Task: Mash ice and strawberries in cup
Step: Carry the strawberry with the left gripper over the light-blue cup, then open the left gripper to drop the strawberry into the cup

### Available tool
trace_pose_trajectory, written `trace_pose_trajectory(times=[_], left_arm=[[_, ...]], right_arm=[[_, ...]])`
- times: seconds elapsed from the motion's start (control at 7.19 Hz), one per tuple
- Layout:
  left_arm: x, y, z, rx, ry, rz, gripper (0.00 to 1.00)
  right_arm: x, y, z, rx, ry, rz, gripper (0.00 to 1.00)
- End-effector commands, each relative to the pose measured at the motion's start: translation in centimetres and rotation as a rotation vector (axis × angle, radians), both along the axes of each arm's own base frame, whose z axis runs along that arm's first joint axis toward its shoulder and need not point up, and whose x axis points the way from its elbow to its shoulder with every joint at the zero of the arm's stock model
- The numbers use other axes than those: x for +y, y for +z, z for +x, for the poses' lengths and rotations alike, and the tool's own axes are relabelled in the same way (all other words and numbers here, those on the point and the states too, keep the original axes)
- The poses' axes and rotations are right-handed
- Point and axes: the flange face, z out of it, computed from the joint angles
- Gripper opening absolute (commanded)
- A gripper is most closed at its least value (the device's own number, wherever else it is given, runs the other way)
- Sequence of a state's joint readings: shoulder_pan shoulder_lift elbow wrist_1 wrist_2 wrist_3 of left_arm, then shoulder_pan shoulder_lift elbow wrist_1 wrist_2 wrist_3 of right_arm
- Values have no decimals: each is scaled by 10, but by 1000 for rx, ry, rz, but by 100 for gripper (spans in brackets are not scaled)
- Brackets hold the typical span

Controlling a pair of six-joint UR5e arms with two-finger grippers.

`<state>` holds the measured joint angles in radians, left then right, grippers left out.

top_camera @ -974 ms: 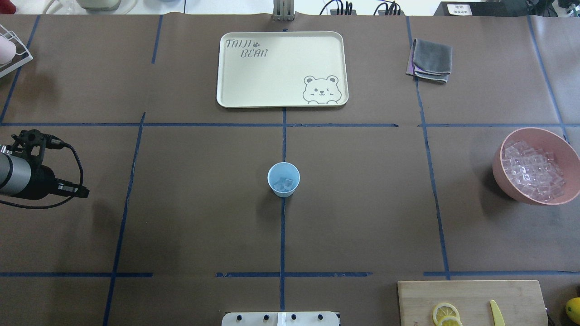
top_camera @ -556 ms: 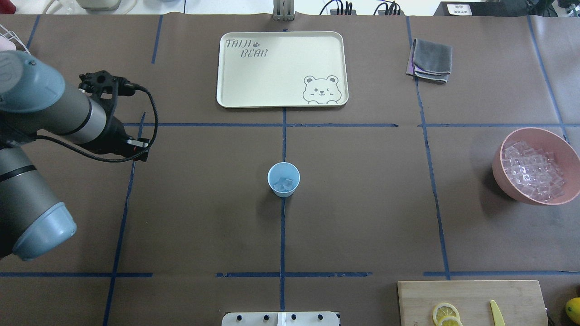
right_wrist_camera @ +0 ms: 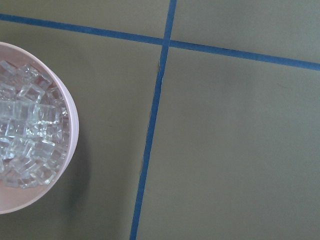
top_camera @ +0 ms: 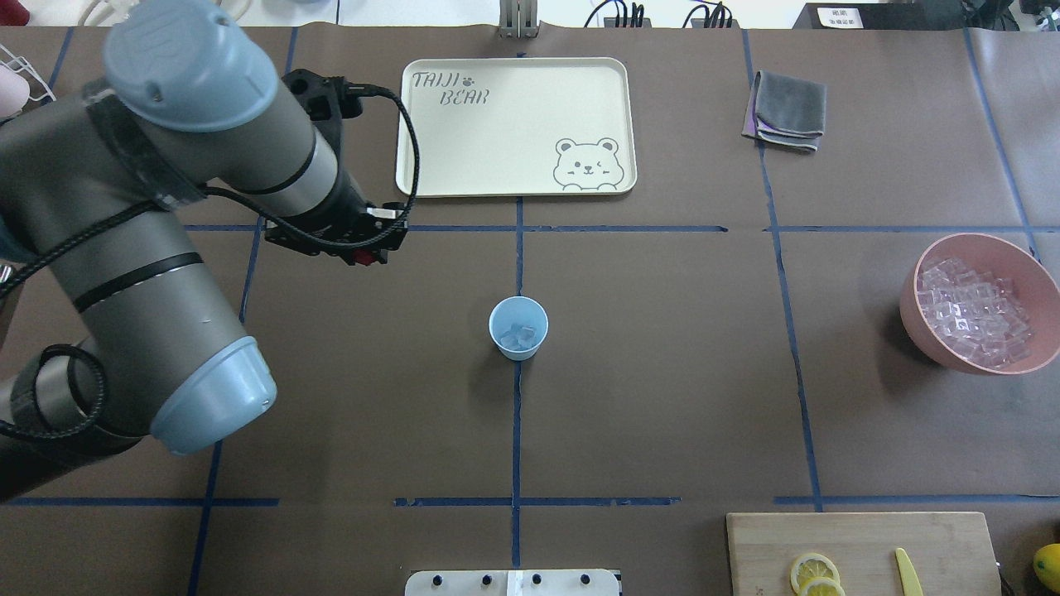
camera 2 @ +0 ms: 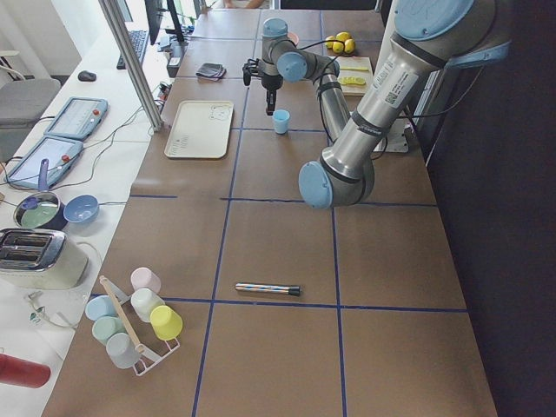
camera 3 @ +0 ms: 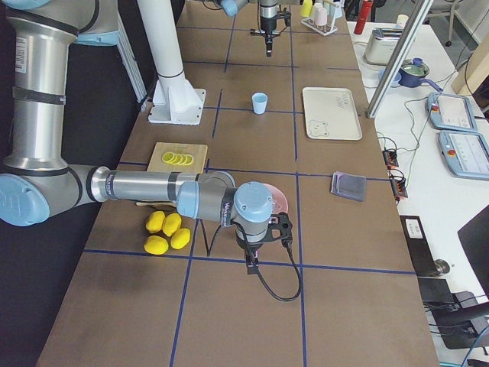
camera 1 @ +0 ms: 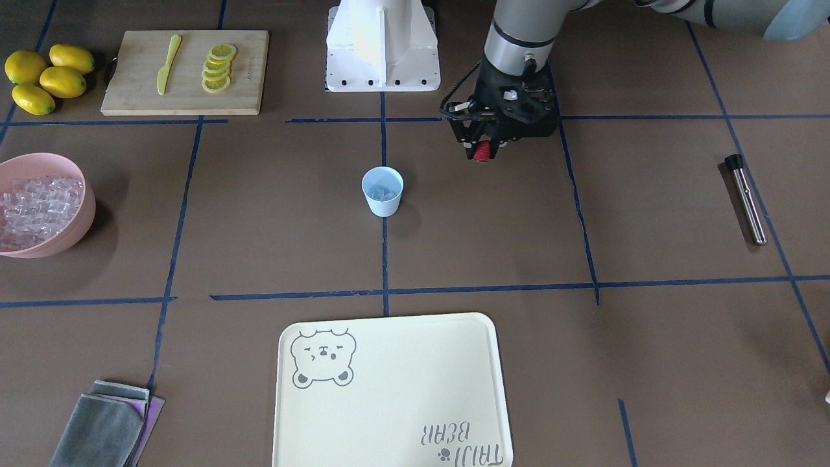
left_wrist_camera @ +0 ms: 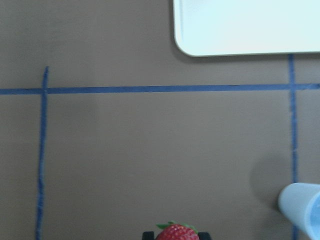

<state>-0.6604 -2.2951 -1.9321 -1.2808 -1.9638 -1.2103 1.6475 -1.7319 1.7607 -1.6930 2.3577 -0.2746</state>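
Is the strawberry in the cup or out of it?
Out. The strawberry is clamped in the left gripper, well to one side of the cup, which holds only ice.

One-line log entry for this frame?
left gripper: shut on strawberry, short of cup | cup: ice inside | right gripper: state unclear

Bright, even light from overhead; soft shadows pool beside the cup (camera 1: 382,190) and bowl (camera 1: 45,217) on the matte surface (camera 1: 259,227). Left wrist view slightly blurred.
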Motion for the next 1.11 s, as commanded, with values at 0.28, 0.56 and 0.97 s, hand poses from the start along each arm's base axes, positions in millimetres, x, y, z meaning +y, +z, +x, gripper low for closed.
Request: trace_pose_trajectory(times=[0.28, 0.56, 0.97], left_arm=[[46, -42, 133, -77, -65, -28, 5], [58, -41, 145, -86, -53, -19, 14], [51, -53, 160, -94, -53, -26, 29]], right_arm=[[1, 1, 0, 0, 0, -3, 99], [1, 1, -1, 0, -3, -2, 99], [1, 2, 0, -2, -1, -2, 99]])
